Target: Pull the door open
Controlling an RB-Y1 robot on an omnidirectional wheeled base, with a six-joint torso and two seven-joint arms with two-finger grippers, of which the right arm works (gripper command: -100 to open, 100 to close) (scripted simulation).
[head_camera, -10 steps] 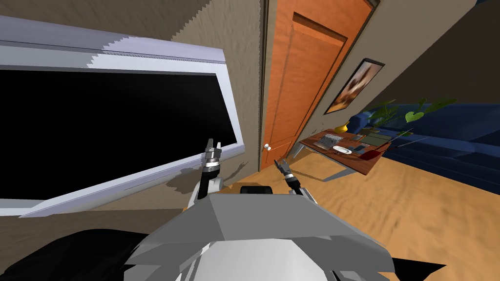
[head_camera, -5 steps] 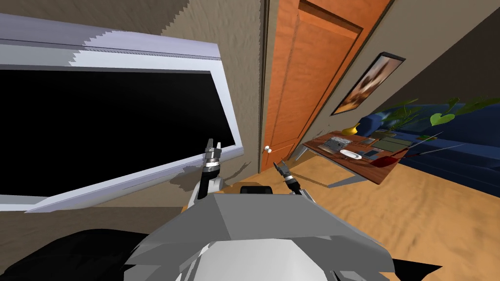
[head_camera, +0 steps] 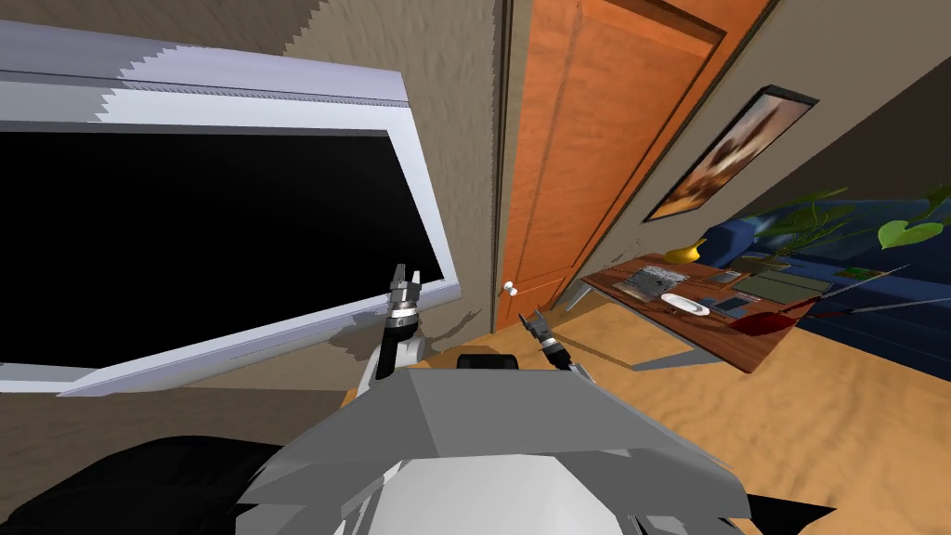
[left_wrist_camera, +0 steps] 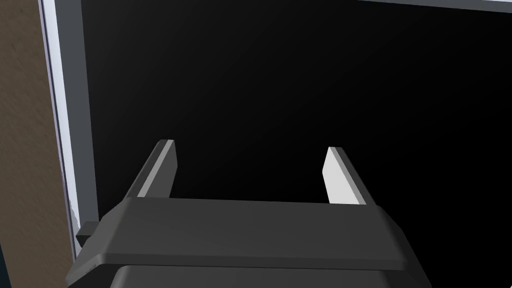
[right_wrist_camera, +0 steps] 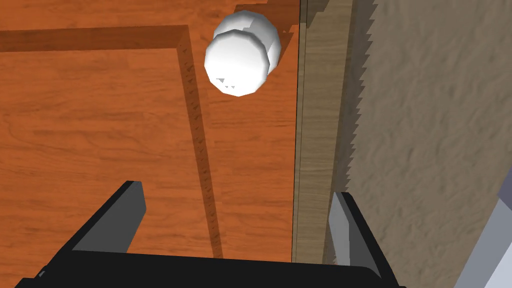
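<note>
Short of the white doorknob (right_wrist_camera: 242, 55) on the orange door (right_wrist_camera: 100, 125), the right pincer (right_wrist_camera: 236, 192) hangs open, seemingly mid-approach; next, advance and clamp it

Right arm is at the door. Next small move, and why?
Probably advance the right gripper toward the white knob until its open fingers straddle it. The knob sits ahead of the fingertips, roughly in line with the gap between them but not yet within it, so closing now would grab nothing.

Open air separates the right tool (right_wrist_camera: 236, 191) from the white knob (right_wrist_camera: 242, 52); the door frame (right_wrist_camera: 315, 125) stands close beside.
</note>
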